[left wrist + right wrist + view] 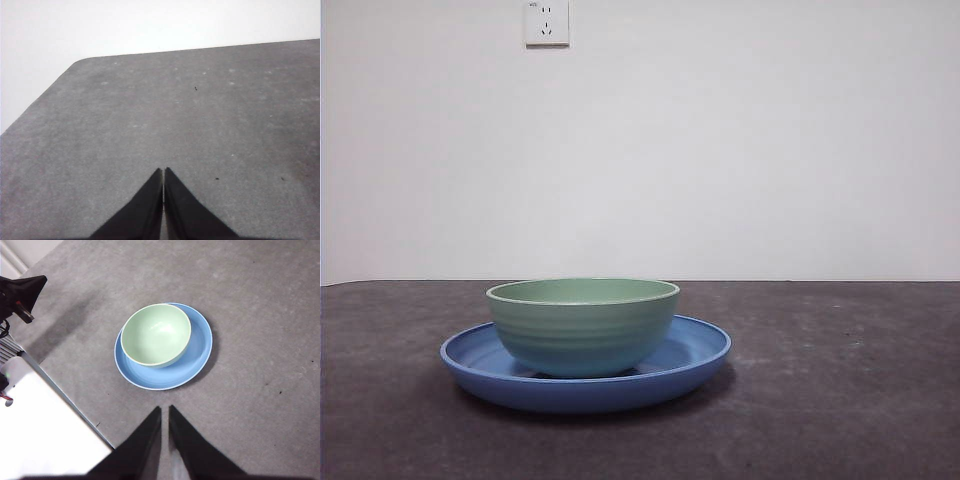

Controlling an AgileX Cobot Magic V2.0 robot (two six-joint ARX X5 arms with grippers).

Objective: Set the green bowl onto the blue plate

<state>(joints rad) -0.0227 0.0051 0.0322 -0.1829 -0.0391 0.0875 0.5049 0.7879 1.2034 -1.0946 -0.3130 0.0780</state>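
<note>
The green bowl [582, 325] sits upright on the blue plate [700, 350], lower centre of the front view, a touch toward the plate's left side rather than dead centre. One bowl, one plate, one wall socket [546, 22] up top, and no arm anywhere in this frame.

Over to the left wrist view: bare grey table [200, 115] and nothing else. The left gripper [163, 172] has its fingers pressed together, holding nothing.

Right wrist view now: bowl [156, 334] and plate [197, 355] sit mid-frame, the bowl crowding the plate's upper-left rim. The right gripper [164, 410] is clear of both, fingers all but closed, only a sliver between them, empty.

The placement looks finished to me. The risk from here: that off-centre bowl could slide or tip over the rim if an arm brushes the plate.
</note>
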